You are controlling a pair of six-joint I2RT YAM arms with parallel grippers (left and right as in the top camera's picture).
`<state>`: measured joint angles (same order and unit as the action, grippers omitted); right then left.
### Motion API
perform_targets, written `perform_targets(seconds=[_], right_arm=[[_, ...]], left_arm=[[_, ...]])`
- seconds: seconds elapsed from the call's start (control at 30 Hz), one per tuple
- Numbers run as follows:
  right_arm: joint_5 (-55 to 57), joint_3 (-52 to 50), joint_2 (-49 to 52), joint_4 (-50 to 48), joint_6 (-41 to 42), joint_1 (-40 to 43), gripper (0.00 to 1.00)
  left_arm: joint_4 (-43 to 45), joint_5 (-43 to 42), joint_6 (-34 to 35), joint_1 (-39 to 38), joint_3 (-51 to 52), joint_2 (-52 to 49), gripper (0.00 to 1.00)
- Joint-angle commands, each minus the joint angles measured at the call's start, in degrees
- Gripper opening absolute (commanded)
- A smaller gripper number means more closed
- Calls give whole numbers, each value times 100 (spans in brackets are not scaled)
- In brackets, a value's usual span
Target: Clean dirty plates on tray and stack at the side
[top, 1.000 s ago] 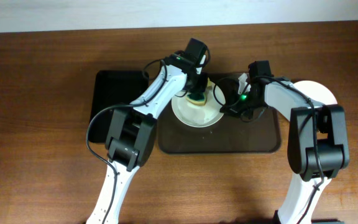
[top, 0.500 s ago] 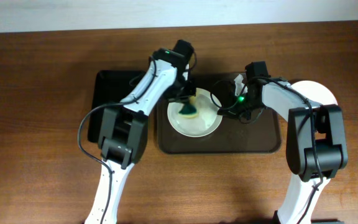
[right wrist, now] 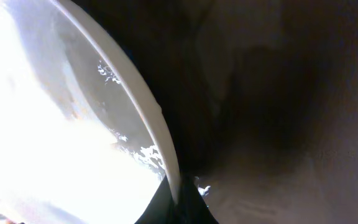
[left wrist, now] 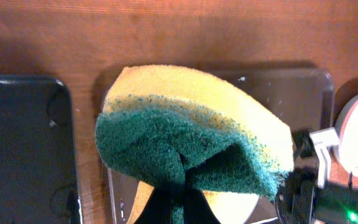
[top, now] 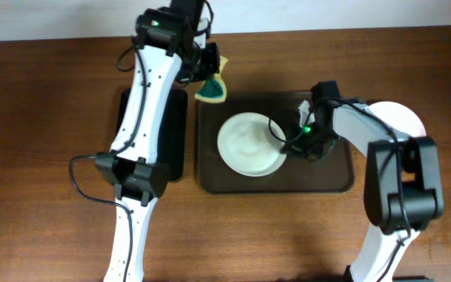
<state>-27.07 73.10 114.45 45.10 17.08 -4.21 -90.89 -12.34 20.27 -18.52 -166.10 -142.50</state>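
A white plate (top: 249,145) lies on the dark brown tray (top: 331,176). My right gripper (top: 286,141) is shut on the plate's right rim; the right wrist view shows the rim (right wrist: 148,118) pinched between the fingers (right wrist: 179,196). My left gripper (top: 202,74) is shut on a yellow and green sponge (top: 212,88) and holds it in the air over the tray's far left corner. The sponge (left wrist: 191,143) fills the left wrist view, with the plate (left wrist: 229,208) showing below it. Another white plate (top: 402,117) lies on the table to the right of the tray, partly under my right arm.
A smaller black tray (top: 151,133) lies left of the brown tray, under my left arm; it also shows in the left wrist view (left wrist: 23,149). The wooden table (top: 45,172) spreads around both trays. A pale wall runs along the far edge.
My left gripper has lifted the sponge off the plate and moved it back and to the left. The right gripper stays shut on the plate's rim.
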Motion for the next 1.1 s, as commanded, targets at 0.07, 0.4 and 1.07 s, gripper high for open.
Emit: perform_targets(seconds=[0.07,0.4,1.07], right_arm=[[2201,-13,-1558,713,13,-310,4],[6631,-13,-2822,1554,1322,-1864,4],[10229,-15,-2822,1250,1799,-3388,4]], left_arm=[[-238,90,-111,96,-282,79,0],[-393,173,-111,70,-282,98,0],[-544,1279,-107,81,-282,1180,0]])
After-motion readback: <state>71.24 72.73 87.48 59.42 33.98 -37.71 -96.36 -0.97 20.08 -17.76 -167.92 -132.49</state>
